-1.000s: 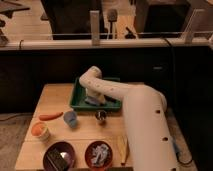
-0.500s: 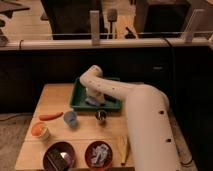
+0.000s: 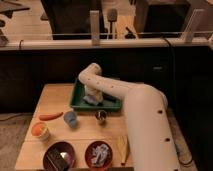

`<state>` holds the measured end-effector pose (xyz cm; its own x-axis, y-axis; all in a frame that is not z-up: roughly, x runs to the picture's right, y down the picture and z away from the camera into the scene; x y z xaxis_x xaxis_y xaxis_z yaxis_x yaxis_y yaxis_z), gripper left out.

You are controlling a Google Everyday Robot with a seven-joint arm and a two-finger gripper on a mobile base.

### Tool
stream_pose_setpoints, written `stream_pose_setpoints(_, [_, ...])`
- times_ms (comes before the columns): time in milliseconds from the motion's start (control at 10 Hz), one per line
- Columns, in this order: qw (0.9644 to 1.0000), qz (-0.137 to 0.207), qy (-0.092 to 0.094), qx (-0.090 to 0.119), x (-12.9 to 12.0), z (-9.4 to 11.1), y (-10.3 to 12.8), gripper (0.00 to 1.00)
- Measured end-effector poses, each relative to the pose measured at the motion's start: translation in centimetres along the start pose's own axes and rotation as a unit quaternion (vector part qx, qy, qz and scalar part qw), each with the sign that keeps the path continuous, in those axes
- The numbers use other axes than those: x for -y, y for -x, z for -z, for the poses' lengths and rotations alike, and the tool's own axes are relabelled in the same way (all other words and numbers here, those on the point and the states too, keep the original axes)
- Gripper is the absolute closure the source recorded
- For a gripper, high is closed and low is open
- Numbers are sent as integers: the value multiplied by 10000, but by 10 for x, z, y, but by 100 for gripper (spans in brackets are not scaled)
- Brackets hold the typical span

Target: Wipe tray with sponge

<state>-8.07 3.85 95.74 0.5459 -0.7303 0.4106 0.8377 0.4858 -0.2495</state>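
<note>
The dark green tray [image 3: 79, 98] sits at the back middle of the wooden table. My white arm reaches over it from the right and bends down into it. My gripper [image 3: 93, 96] is inside the tray, pointing down at its floor. A grey-blue sponge [image 3: 91, 100] is at the gripper's fingers. The arm's wrist hides the gripper's tips.
On the table in front of the tray are a small metal cup [image 3: 101, 117], a light blue cup [image 3: 70, 119], a red carrot-like object [image 3: 50, 116] and an orange-topped cup [image 3: 40, 131]. Two reddish bowls [image 3: 59, 156] [image 3: 99, 153] and a yellow object [image 3: 123, 147] lie near the front edge.
The arm and gripper stay in the tray with the sponge; the gripper has moved up a little between the frames.
</note>
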Motion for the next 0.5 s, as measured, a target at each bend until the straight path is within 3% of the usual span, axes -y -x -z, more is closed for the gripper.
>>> stream_pose_setpoints(500, [9999,49,14,95,35,-4,8,32])
